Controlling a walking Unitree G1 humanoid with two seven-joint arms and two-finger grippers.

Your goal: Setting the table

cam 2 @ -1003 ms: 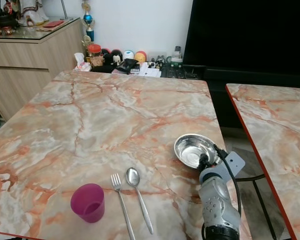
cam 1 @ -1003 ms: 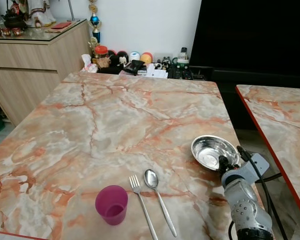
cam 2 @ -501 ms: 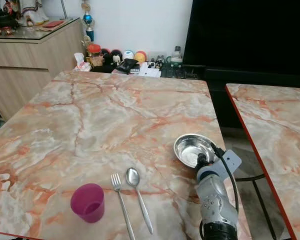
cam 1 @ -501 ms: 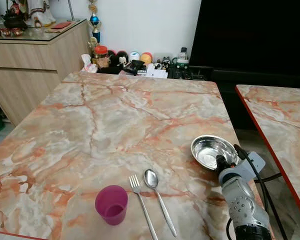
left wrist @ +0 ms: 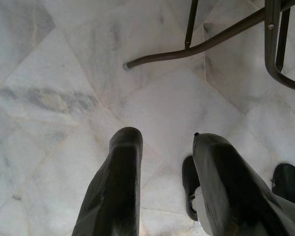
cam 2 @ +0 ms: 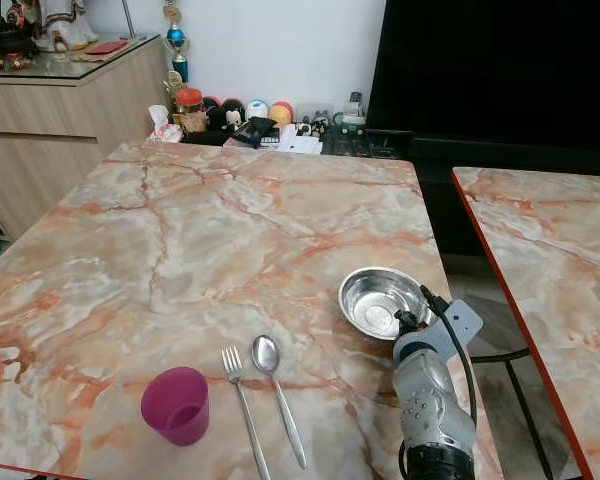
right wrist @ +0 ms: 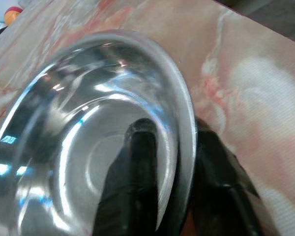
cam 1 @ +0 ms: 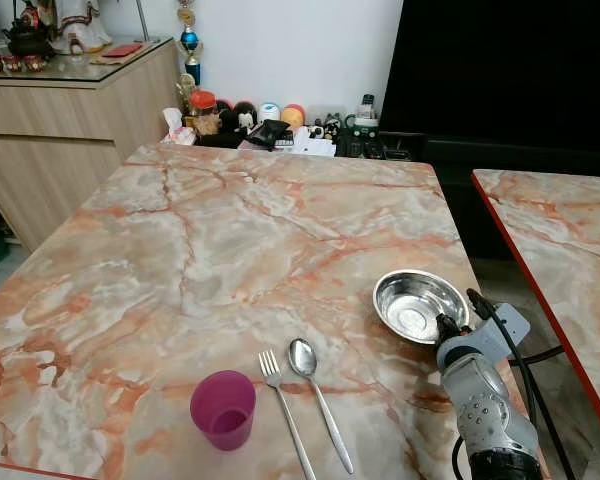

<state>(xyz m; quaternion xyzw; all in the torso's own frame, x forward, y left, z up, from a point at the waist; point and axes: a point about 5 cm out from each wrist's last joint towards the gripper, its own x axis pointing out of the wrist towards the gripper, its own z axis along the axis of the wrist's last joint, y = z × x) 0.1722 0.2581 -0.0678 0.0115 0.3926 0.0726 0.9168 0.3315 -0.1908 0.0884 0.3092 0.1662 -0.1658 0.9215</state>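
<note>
Marble table (cam 1: 230,240) | right end effector (right wrist: 172,162) clamped on steel bowl (cam 1: 418,305) rim | left end effector (left wrist: 162,182) apart, idle

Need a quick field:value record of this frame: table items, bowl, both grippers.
table: marble top
bowl: steel bowl, near the table's right edge
right gripper: pinching the bowl rim, one finger inside, one outside
left gripper: hanging idle over the floor, fingers apart
cup: pink cup, front edge
cutlery: fork and spoon side by side, right of the cup

Open marble table (cam 1: 210,240) is stretching toward twelve o'clock; spoon (cam 1: 313,386), fork (cam 1: 283,400) and cup (cam 1: 223,409) are seemingly crowding six.
</note>
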